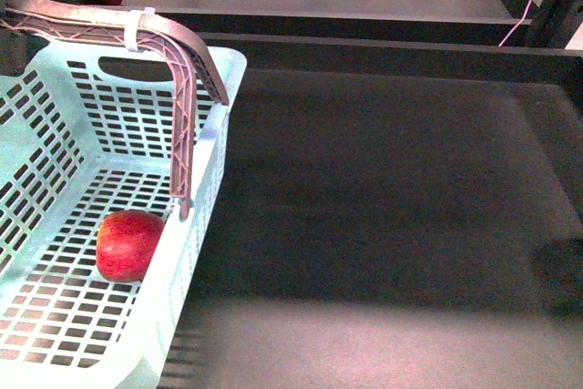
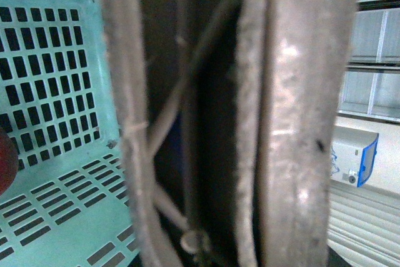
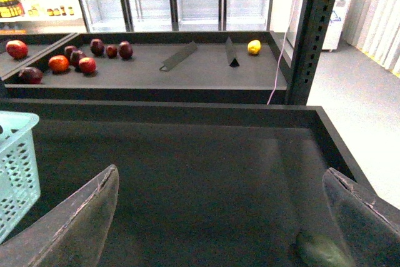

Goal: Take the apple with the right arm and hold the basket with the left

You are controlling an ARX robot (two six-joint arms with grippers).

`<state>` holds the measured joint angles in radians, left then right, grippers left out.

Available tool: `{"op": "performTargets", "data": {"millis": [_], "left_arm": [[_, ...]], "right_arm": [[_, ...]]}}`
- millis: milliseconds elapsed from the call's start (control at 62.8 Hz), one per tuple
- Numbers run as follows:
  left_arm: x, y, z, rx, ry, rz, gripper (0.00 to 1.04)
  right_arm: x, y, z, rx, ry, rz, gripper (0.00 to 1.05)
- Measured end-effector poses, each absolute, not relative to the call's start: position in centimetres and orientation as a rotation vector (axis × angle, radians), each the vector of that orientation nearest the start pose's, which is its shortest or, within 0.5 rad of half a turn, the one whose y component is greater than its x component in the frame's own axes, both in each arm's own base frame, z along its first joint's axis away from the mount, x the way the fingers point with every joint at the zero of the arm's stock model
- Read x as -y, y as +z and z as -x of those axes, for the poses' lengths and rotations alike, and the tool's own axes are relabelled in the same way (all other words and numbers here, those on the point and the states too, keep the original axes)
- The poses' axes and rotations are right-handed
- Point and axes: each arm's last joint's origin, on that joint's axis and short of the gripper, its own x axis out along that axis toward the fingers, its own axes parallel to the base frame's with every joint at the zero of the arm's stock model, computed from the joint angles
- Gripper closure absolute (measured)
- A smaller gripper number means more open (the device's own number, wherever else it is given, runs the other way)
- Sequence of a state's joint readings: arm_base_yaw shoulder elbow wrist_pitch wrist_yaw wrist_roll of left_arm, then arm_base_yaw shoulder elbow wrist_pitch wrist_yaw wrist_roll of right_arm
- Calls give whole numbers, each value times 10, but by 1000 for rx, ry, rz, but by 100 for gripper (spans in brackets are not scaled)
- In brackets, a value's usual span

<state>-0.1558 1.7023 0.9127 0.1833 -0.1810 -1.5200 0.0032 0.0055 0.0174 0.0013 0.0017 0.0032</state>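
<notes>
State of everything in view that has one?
Basket: upright, one fruit inside.
Apple: lying on the basket floor, not gripped.
Handle: swung up.
Right gripper: open, empty.
Left gripper: cannot tell; handle fills its wrist view.

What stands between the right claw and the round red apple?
The side wall of the pale mint-blue slotted plastic basket: the round red apple lies inside against it. The open right claw is outside, over the dark tray.
</notes>
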Motion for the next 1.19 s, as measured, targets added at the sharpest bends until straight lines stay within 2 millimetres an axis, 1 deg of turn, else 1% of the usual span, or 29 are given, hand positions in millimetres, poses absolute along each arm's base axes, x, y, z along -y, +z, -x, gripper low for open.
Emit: {"op": "performTargets", "data": {"millis": [127,271,398,526,621,733,749,781,796,828,876,940,1035,1067,1163,1195], "left_arm": [[42,170,-348,-470,492,1358,90],[37,155,-353,-493,511,1348,90],[33,151,-353,-472,512,1377,90],[32,145,-348,-471,518,1392,90],[31,138,-341,-485,535,1400,90],[29,134,-333,-496,554,1402,90],[29,134,-332,-496,554,1404,89],[28,135,-331,-498,560,1400,82],[27,134,-330,-504,566,1396,77],[27,133,-329,-510,571,1393,73],[26,133,-328,-518,577,1385,64],[26,135,-326,-522,579,1380,55],[26,145,-323,-513,570,1379,39],[26,148,-322,-508,570,1379,36],[27,161,-318,-496,565,1376,20],[28,167,-315,-493,561,1374,13]], "right_arm": [[0,169,-97,13,2,-3,9],[0,169,-97,13,2,-3,9],[0,169,-97,13,2,-3,9],[0,169,-97,13,2,-3,9],[0,169,-97,13,2,-3,9],[0,169,-97,13,2,-3,9],[0,169,-97,13,2,-3,9],[0,169,-97,13,2,-3,9],[0,169,-97,13,2,-3,9],[0,169,-97,13,2,-3,9],[0,169,-97,13,2,-3,9],[0,169,-97,13,2,-3,9],[0,169,-97,13,2,-3,9],[0,169,-97,13,2,-3,9],[0,169,-97,13,2,-3,9],[0,169,-97,13,2,-3,9]]}}
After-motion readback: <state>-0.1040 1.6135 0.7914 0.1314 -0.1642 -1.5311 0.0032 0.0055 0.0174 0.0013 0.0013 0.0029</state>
